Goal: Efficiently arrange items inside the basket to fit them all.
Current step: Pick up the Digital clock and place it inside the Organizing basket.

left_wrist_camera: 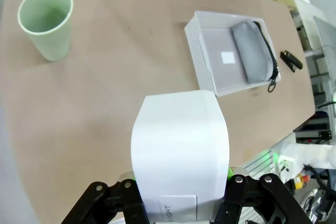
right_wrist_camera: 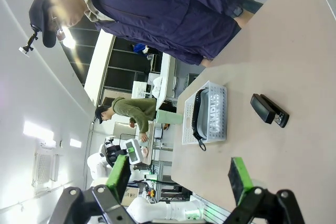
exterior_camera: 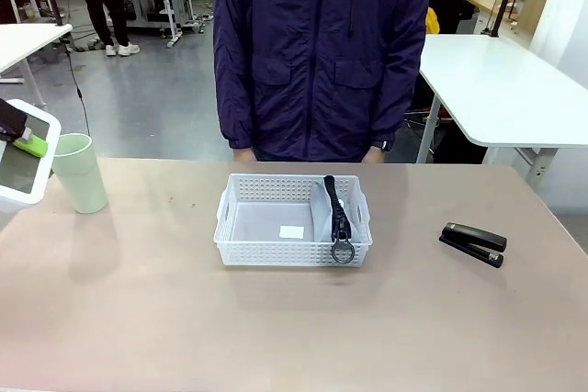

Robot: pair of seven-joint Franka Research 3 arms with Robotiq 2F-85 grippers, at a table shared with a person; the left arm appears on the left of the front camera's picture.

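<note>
- Front view: the white basket (exterior_camera: 241,227) sits mid-frame on the tan table (exterior_camera: 294,328). A person (exterior_camera: 322,52) in a dark purple jacket stands just behind the far edge.
- The grey pouch (exterior_camera: 322,211) is inside the basket, stood on edge against its right-hand end. Its black strap (exterior_camera: 333,201) runs along the top, and the metal ring (exterior_camera: 343,252) hangs over the near rim.
- The rest of the basket floor is bare apart from a small white label (exterior_camera: 292,231).
- The black stapler (exterior_camera: 473,243) lies flat on the table at the right of the frame, well apart from the basket.
- The pale green cup (exterior_camera: 80,172) stands upright at the left of the frame, also outside the basket.
- At the far left edge the white rounded box (exterior_camera: 23,167) is held up off the table, just beside the cup, with a green pad pressed against its grey face.
- Left wrist view: the left gripper (left_wrist_camera: 178,192) has its jaws clamped on the white rounded box, which sits in the lower middle of the frame. On the table beneath, the cup is at upper left and the basket with the pouch at upper right.
- Right wrist view: the right gripper (right_wrist_camera: 179,177) has its jaws spread wide with nothing between them, well above the table. This picture is rolled sideways, with the basket, pouch and stapler mid-frame.
</note>
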